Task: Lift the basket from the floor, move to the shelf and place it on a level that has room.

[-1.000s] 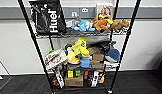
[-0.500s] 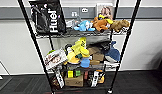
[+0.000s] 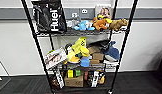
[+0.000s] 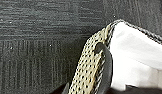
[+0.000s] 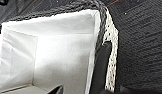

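Closest in, both wrist views look down on the floor [image 4: 42, 45], dark charcoal carpet with faint stripes, and on the basket [image 5: 54, 57] above it. The basket is cream and woven, with a dark grey braided rim and a white cloth lining. In the left wrist view a dark finger of the left end effector [image 4: 107, 67] lies along the rim; in the right wrist view the right end effector [image 5: 100, 67] does likewise. Whether either is clenched on the rim I cannot tell. Farther off, the shelf [image 3: 38, 47], a black wire rack, stands against a pale wall. Its tiers hold a black Huel bag [image 3: 50, 16], plush toys [image 3: 107, 23] and boxes [image 3: 74, 81].
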Robot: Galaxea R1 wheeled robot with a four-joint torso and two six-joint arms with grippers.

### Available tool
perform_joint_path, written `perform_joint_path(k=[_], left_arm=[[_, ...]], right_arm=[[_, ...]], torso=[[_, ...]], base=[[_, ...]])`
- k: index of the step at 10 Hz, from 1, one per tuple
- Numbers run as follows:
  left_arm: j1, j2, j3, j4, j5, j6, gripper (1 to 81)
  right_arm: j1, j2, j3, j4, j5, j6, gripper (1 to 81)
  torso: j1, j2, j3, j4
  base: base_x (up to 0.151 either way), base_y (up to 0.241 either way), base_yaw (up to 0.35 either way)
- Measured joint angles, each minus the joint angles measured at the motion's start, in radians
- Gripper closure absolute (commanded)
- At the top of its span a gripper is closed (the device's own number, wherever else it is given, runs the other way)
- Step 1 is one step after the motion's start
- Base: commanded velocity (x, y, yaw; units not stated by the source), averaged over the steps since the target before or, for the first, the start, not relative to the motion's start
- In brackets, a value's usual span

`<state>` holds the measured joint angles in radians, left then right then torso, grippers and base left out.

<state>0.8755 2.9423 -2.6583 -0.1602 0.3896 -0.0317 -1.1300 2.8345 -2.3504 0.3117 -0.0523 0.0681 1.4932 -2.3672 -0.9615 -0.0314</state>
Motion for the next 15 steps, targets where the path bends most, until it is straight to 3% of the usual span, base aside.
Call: perform_joint_path(k=[2, 5, 7, 10, 15], left_arm=[[-0.002, 0.002, 0.0, 0.0, -0.015, 0.0, 1.0], [-0.004, 0.006, 0.0, 0.0, -0.024, 0.0, 1.0], [-0.008, 0.016, -0.001, 0.0, -0.051, 0.0, 1.0], [-0.045, 0.021, 0.002, -0.023, -0.106, -0.003, 1.0], [-0.094, 0.022, 0.006, -0.077, -0.109, -0.004, 1.0]], right_arm=[[0.003, -0.001, 0.0, 0.011, 0.0, 0.0, 1.0], [0.014, 0.0, 0.0, 0.022, 0.001, 0.0, 1.0], [0.019, -0.001, 0.0, 0.026, 0.004, 0.005, 1.0], [0.031, -0.007, 0.001, 0.079, 0.019, 0.013, 1.0], [0.066, -0.037, 0.046, 0.166, 0.033, 0.013, 1.0]], torso=[[0.008, -0.009, -0.009, 0.0], [0.01, -0.013, -0.091, 0.0], [0.011, -0.013, -0.109, 0.0], [0.011, -0.013, -0.107, 0.0], [0.011, -0.013, -0.108, 0.0]], base=[[0.0, 0.0, 0.0], [0.0, 0.0, 0.0], [0.0, 0.0, 0.0], [0.0, 0.0, 0.0], [0.0, 0.0, 0.0]])
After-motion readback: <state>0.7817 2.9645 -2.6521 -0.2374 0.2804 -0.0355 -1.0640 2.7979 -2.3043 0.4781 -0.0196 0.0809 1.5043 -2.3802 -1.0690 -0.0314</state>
